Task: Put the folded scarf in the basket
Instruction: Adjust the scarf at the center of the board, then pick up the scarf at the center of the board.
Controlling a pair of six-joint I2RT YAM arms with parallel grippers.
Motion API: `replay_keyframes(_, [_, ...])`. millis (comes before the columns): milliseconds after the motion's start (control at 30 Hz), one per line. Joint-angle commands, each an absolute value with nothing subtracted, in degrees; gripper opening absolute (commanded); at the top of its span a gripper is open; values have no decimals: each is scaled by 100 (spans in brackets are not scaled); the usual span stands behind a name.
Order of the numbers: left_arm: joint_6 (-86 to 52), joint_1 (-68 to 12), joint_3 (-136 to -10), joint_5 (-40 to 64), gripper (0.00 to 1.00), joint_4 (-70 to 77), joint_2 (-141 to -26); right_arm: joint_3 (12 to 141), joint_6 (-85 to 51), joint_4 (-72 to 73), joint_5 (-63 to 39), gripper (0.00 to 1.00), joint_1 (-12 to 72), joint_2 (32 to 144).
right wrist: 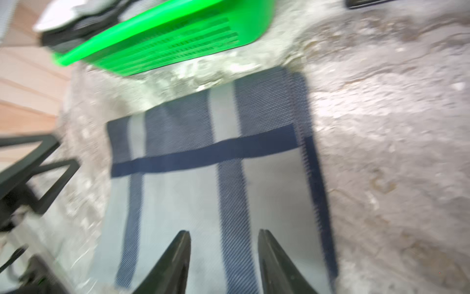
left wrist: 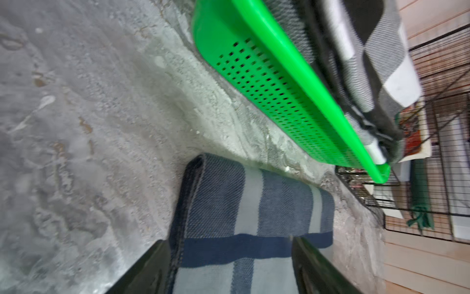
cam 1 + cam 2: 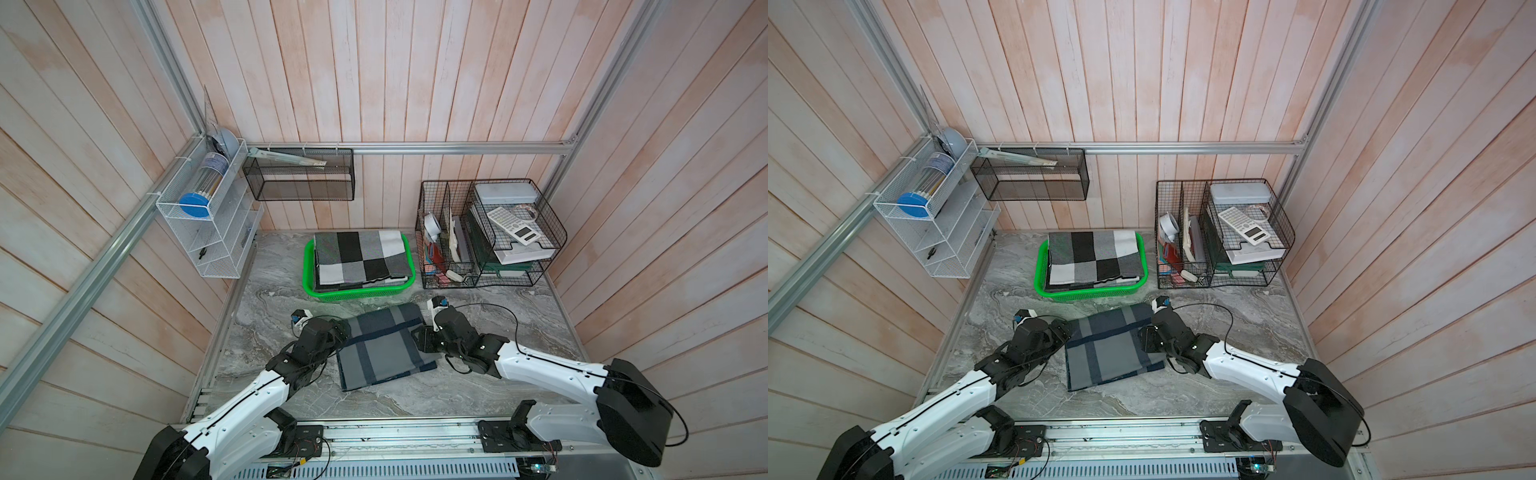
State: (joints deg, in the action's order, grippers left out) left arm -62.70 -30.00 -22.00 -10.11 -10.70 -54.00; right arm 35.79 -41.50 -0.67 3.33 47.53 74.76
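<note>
A blue-grey plaid folded scarf [image 3: 384, 345] [image 3: 1113, 345] lies flat on the marble table, just in front of the green perforated basket [image 3: 357, 293] [image 3: 1092, 296]. A black, white and grey checked cloth [image 3: 361, 257] fills the basket. My left gripper [image 3: 343, 332] [image 2: 229, 241] is at the scarf's left edge, jaws wide open with the cloth's edge between them. My right gripper [image 3: 415, 334] [image 1: 224, 232] is at the scarf's right edge, open, its fingers hovering over the cloth. The wrist views show the basket [image 2: 279, 89] [image 1: 178, 38] close beyond the scarf [image 2: 229, 203] [image 1: 203, 152].
A black wire organizer [image 3: 490, 232] with a calculator and office items stands at the back right, near the basket. A black mesh shelf [image 3: 299, 174] and a white wire rack [image 3: 208, 216] hang on the walls at the back left.
</note>
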Motion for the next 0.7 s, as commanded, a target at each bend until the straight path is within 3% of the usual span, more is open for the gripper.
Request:
replay_keyframes(0, [-6249,-2979,-2118,-1170,82,-1505,-5384,4105,-3989,-241,389,49,4625,8115])
replay_keyframes(167, [-6231,-2973,-2143,-1138,83,-1467,-5541,4960,-3505,-807,-109,48,4623,9260])
replay_keyframes(333, [-6223,-2984,-2197,-1151,84,-1415,-5728,4926,-3672,-984,-91,46,4623,9727])
replay_keyframes(667, [-6276,-2986,-2138,-1065,84,-899,-5880,3512,-4713,-1248,318,42,4649,8648])
